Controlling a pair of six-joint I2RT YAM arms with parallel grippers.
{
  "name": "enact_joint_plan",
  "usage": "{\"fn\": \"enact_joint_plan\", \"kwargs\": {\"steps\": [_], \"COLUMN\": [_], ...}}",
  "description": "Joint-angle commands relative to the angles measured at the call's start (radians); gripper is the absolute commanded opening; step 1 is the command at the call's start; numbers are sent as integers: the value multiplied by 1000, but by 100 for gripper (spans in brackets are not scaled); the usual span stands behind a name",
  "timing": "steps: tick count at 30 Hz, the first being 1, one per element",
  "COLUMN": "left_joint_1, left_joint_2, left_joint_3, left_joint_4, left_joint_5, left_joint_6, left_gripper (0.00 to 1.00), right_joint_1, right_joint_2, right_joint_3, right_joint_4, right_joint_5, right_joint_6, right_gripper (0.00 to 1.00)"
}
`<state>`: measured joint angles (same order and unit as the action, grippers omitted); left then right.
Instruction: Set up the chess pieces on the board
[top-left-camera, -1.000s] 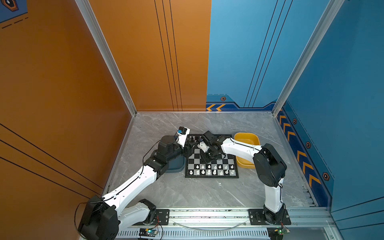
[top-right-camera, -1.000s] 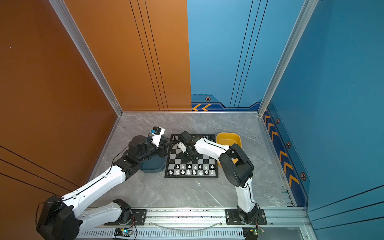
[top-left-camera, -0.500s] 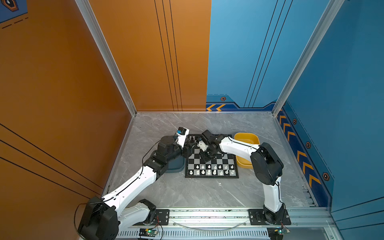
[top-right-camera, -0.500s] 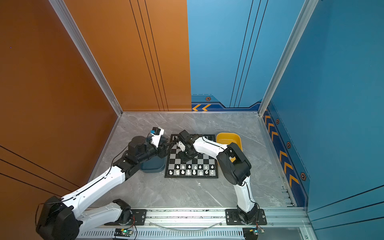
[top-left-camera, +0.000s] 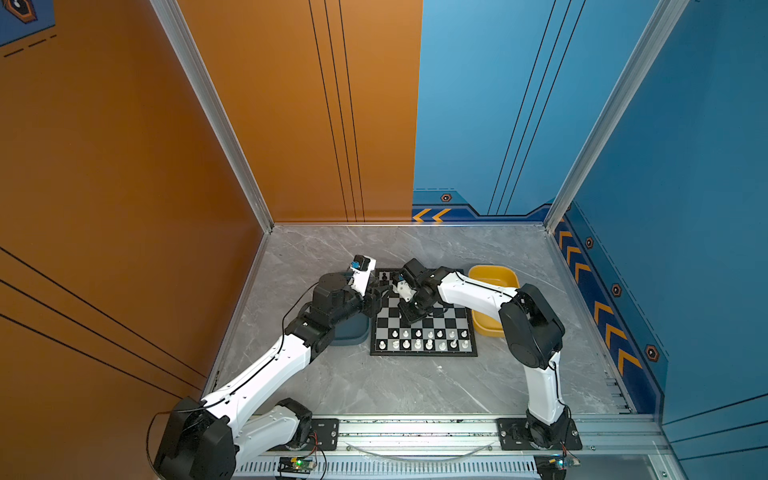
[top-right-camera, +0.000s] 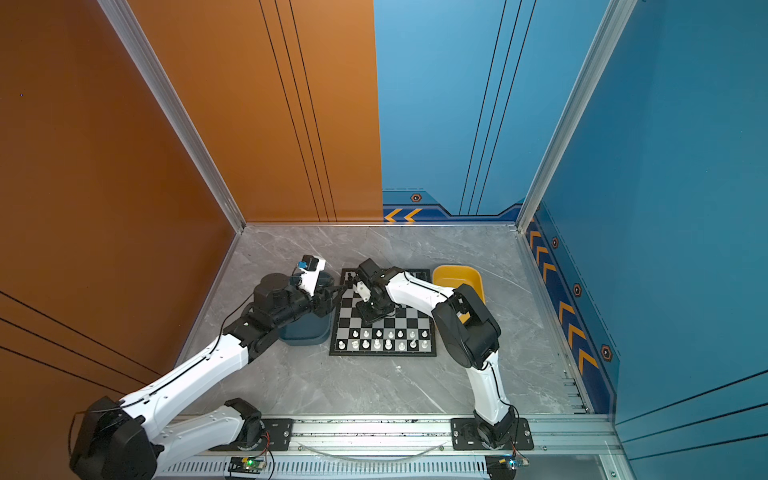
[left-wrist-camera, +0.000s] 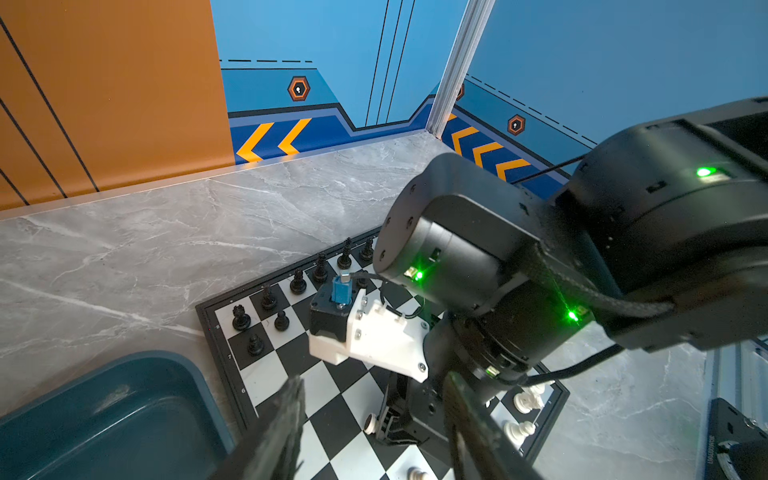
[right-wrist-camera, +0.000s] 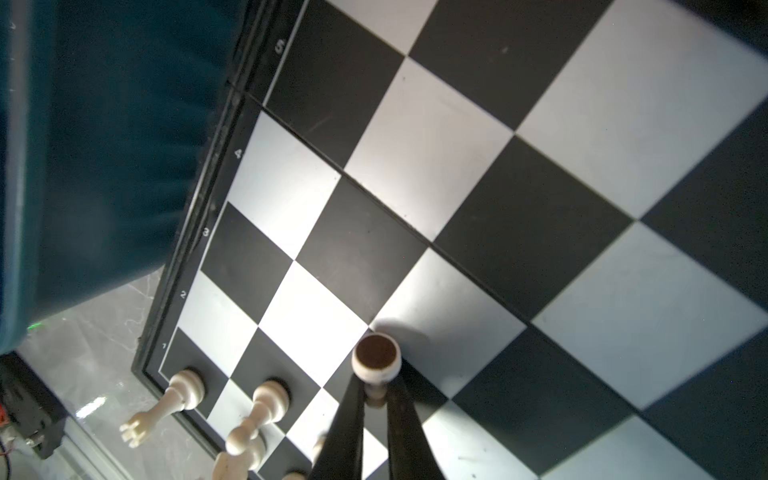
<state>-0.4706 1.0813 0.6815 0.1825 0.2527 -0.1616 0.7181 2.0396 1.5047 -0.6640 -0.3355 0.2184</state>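
The board (top-left-camera: 424, 354) (top-right-camera: 382, 353) lies mid-table. White chess pieces (top-left-camera: 424, 338) fill its two near rows except the second row's leftmost square, and black chess pieces (left-wrist-camera: 291, 286) stand along its far edge. My right gripper (right-wrist-camera: 376, 388) (top-left-camera: 409, 318) reaches down over the board's middle, shut on the stem of a white piece (right-wrist-camera: 376, 359) (left-wrist-camera: 371, 423). That piece lies sideways with its dark felt underside showing. I cannot tell whether it touches the board. My left gripper (left-wrist-camera: 374, 378) (top-left-camera: 380, 297) hovers at the board's left edge, open and holding nothing.
A dark teal tray (top-left-camera: 351, 332) (left-wrist-camera: 104, 415) sits against the board's left side under my left arm. A yellow tray (top-left-camera: 494, 278) stands to the right of the board, behind my right arm. Walls close in the table on three sides.
My right arm has shifted a little to the left over the board. The left arm has also moved slightly left.
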Motion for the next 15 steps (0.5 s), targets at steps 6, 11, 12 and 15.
{"fn": "enact_joint_plan", "kwargs": {"steps": [6, 11, 12, 15], "left_joint_1": [26, 35, 37, 42], "left_joint_2": [-47, -67, -71, -78], "left_joint_3": [-37, -46, -48, -51], "left_joint_4": [5, 4, 5, 3], "left_joint_5": [-15, -13, -13, -11], "left_joint_6": [12, 12, 11, 10], "left_gripper": [55, 55, 55, 55], "right_joint_1": [-54, -68, -72, -81], "right_joint_2": [-18, -27, -26, -21], "right_joint_3": [6, 11, 14, 23], "right_joint_4": [-49, -48, -49, -49], "right_joint_5": [-143, -214, -234, -285], "right_joint_6": [81, 122, 131, 160], "right_gripper": [12, 12, 12, 12]}}
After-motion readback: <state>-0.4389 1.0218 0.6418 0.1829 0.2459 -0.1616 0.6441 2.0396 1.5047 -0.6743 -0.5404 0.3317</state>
